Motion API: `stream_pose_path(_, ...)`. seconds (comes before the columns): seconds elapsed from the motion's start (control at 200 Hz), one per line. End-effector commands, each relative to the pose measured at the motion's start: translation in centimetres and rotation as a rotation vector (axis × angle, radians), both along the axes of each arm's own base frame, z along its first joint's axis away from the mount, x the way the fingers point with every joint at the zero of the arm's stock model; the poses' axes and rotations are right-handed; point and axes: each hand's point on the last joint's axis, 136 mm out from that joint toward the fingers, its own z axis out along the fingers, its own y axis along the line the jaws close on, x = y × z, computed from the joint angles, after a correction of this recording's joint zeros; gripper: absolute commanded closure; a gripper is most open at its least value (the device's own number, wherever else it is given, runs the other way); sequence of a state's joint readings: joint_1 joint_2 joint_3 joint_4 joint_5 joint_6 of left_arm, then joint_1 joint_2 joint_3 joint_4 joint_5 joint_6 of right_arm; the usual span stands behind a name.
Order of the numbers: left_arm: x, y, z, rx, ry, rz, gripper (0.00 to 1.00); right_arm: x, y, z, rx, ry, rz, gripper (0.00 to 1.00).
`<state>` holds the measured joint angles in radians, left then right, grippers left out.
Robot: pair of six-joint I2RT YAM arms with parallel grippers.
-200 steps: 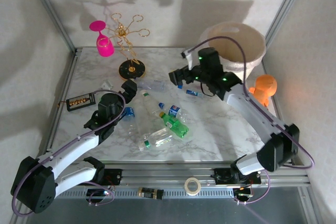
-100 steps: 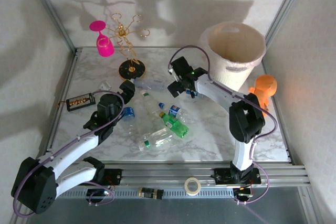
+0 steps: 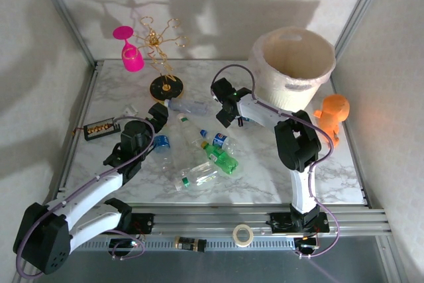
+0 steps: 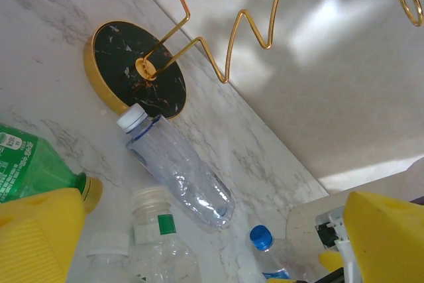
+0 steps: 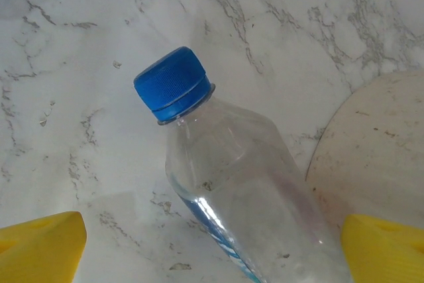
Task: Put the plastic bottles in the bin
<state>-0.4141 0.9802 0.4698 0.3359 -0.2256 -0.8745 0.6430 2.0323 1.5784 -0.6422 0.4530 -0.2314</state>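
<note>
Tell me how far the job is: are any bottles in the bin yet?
Done: nothing visible; the seen part of the large round cream-white bin holds no bottle. In hand: the right gripper, jaws open, straddles a clear plastic bottle with a blue cap, not gripped. Left: that one and the other plastic bottles lying on the marble table.
</note>
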Motion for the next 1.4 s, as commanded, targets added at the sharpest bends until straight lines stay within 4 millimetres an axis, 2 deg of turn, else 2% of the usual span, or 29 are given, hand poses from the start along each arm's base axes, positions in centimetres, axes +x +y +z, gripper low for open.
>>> stream_pose_path(0.0, -0.5, 0.7, -0.7, -0.004, 0.021, 0.018, 0.00, 1.3, -0.7, -0.4, -0.016, -0.006, -0.017, 0.01)
stream_pose_path(0.32, -0.9, 1.1, -0.8, -0.018, 0.015, 0.031, 0.00, 1.2, -0.9, -3.4, 0.043, 0.076, -0.026, 0.02)
stream_pose_path(0.436, -0.9, 1.1, -0.7, -0.024, 0.013, 0.028, 0.00, 0.6, -0.8, -4.2, 0.069, 0.117, -0.031, 0.07)
stream_pose_path(0.581, -0.7, 0.9, -1.0, -0.030, 0.016, 0.023, 0.00, -0.3, -0.2, -4.3, 0.127, 0.146, -0.024, 0.16)
stream_pose_path(0.941, -0.9, 0.9, -0.9, -0.038, 0.011, 0.024, 0.00, -1.1, -0.6, -5.8, 0.127, 0.183, -0.039, 0.28)
stream_pose_path(1.097, -0.9, 0.9, -1.0, -0.041, 0.014, 0.024, 0.00, -1.2, -0.5, -5.5, 0.138, 0.179, -0.021, 0.45)
stream_pose_path(1.392, -0.8, 0.9, -1.1, -0.038, 0.019, 0.022, 0.00, -0.6, 0.4, -2.2, 0.217, 0.092, 0.011, 0.55)
